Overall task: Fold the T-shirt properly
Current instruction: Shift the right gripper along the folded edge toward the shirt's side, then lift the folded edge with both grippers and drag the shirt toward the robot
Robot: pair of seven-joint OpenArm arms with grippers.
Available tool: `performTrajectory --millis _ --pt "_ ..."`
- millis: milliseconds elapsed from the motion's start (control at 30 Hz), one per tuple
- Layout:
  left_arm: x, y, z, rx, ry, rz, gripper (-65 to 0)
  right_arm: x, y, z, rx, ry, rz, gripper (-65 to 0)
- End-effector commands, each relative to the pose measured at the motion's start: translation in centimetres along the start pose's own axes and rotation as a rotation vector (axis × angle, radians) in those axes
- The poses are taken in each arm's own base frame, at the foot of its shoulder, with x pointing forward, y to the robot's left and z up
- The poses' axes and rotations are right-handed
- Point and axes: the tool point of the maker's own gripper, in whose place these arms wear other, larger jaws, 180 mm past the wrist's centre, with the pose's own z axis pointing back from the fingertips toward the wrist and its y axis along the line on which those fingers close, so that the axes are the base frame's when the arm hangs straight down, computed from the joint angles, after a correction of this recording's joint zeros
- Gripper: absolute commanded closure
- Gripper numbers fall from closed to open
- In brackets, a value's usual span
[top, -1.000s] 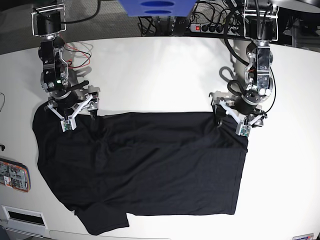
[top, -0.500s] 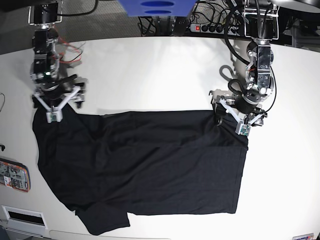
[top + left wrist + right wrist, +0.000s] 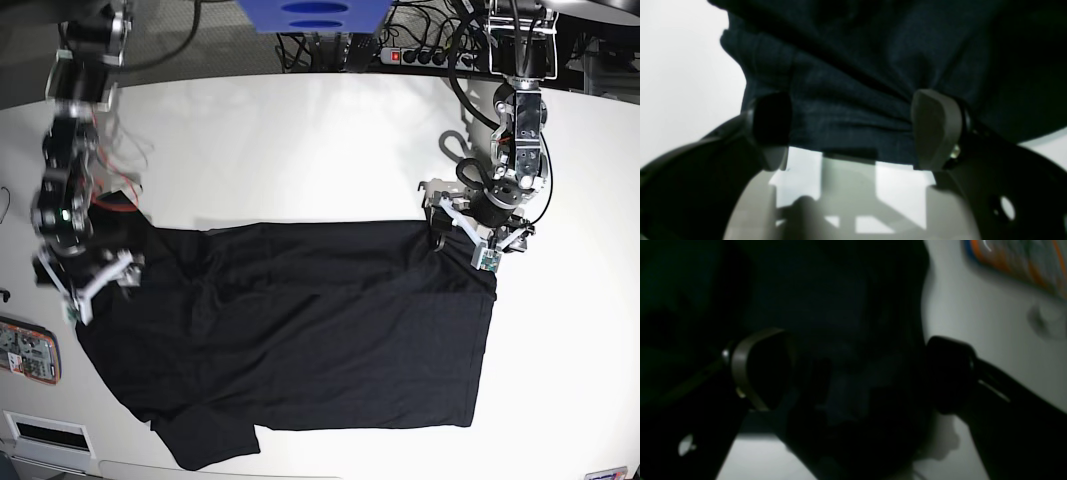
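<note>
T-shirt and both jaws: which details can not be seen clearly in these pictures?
- Base view: the right gripper is small and motion-blurred; whether it touches the T-shirt is unclear.
- Right wrist view: too dark; the cloth between the fingers shows no folds.
- Left wrist view: the T-shirt is cut off by the top edge.
- Base view: the left gripper hides the shirt's corner.

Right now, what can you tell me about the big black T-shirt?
The T-shirt is plain black, soft-looking matte cloth with no print. It lies spread out, mostly flat, on the white table, with gentle wrinkles across the middle and one sleeve sticking out at the near edge. Its far edge runs almost straight. The left gripper sits at one far corner, its open jaws on either side of the hem. The right gripper is over the opposite edge, jaws open too. Neither is pinching the cloth.
</note>
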Motion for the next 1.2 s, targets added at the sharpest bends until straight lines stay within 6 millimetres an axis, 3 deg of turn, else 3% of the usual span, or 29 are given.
performTrajectory --millis 0,100,233,433,667,733,867,967,1167 --pt "-7.4 -0.2 1.0 0.007 0.309 -0.068 -54.2 1.6 0.5 -0.6 0.032 -0.043 -0.002 -61.7" --pt "-7.3 -0.3 1.0 0.004 0.308 -0.064 -54.2 1.5 0.8 -2.1 0.053 -0.058 -0.038 -61.7" --pt "-7.5 -0.2 1.1 0.005 0.311 -0.064 -54.2 -1.1 0.6 -3.4 0.059 -0.021 -0.080 -61.7" --pt "-7.6 -0.2 1.1 0.007 0.313 -0.066 -54.2 -8.4 0.4 -5.4 0.056 0.089 -0.178 -61.7" --pt "-9.0 -0.2 1.7 0.006 0.343 -0.068 -54.2 -18.5 1.4 -2.5 0.056 0.253 -0.193 -61.7" --pt "-9.5 -0.3 1.9 0.004 0.352 -0.067 -54.2 -19.7 1.5 -1.8 0.057 0.271 -0.187 -61.7" --pt "-10.5 -0.2 2.4 0.004 0.372 -0.070 -54.2 -18.5 1.7 -1.1 0.062 0.234 -0.156 -61.7" --pt "-11.2 -0.1 2.8 0.004 0.387 -0.070 -54.2 -19.0 1.9 0.1 0.065 0.232 -0.135 -61.7" --pt "-9.9 -1.3 5.1 -0.006 0.329 -0.114 -54.2 -19.7 2.5 2.0 0.074 0.229 -0.101 -61.7"
